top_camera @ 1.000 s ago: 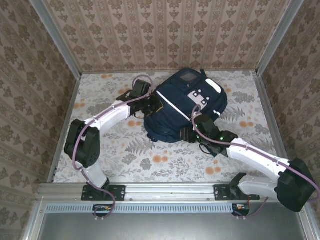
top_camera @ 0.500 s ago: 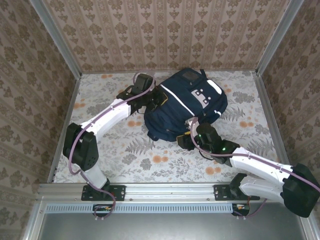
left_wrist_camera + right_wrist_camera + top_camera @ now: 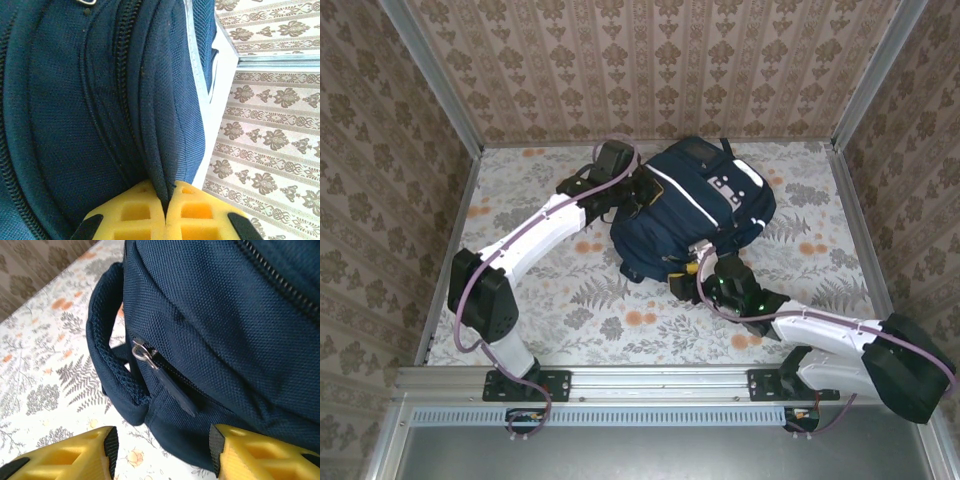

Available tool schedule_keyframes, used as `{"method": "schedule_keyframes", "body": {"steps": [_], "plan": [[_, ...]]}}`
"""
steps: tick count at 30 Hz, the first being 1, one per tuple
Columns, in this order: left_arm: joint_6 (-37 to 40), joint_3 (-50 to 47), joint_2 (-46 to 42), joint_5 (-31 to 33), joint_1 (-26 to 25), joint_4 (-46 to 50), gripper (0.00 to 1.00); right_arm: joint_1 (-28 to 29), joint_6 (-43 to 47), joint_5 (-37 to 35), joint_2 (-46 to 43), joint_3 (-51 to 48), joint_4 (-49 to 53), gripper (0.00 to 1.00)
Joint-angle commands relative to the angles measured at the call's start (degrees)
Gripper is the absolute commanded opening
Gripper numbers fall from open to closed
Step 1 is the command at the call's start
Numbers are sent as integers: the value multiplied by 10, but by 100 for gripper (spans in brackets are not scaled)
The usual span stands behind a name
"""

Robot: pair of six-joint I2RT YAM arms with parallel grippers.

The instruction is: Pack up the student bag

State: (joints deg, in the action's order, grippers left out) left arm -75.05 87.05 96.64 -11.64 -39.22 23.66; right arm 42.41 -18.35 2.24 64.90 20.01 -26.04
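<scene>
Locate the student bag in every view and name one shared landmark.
Top external: student bag lies centre-far on the table.
Left wrist: student bag covers left and centre, a fold pinched by the left end effector.
Right wrist: student bag upper right, above the open right end effector.
Shared landmark: patterned wallpaper.

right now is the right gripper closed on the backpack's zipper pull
No, the right gripper stands open, its yellow fingers spread apart and clear of the zipper pull on the student bag.
</scene>
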Motion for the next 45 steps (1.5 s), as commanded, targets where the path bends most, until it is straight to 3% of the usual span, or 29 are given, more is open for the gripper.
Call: {"method": "schedule_keyframes", "body": {"steps": [1, 12, 20, 26, 32, 34, 38, 45], "plan": [[-11, 54, -35, 3, -10, -78, 0, -2, 3, 11, 10, -38, -122, 55], [-11, 51, -29, 1, -25, -87, 0, -36, 76, 3, 48, -44, -164, 62], [-13, 39, -29, -3, -26, -95, 0, -44, 53, 122, 81, -2, -206, 57], [-14, 32, -29, -3, -26, -100, 0, -43, 31, 138, 83, 14, -215, 44], [-14, 24, -29, -3, -25, -106, 0, -44, 17, 132, 90, 22, -201, 8], [-13, 22, -29, -3, -25, -106, 0, -44, 17, 126, 91, 18, -199, 0], [5, 21, -34, 1, -21, -95, 0, -44, 7, 116, 74, 8, -188, 0], [44, -3, -46, 3, 1, -77, 0, -44, 21, 115, 14, 6, -78, 1]]}}
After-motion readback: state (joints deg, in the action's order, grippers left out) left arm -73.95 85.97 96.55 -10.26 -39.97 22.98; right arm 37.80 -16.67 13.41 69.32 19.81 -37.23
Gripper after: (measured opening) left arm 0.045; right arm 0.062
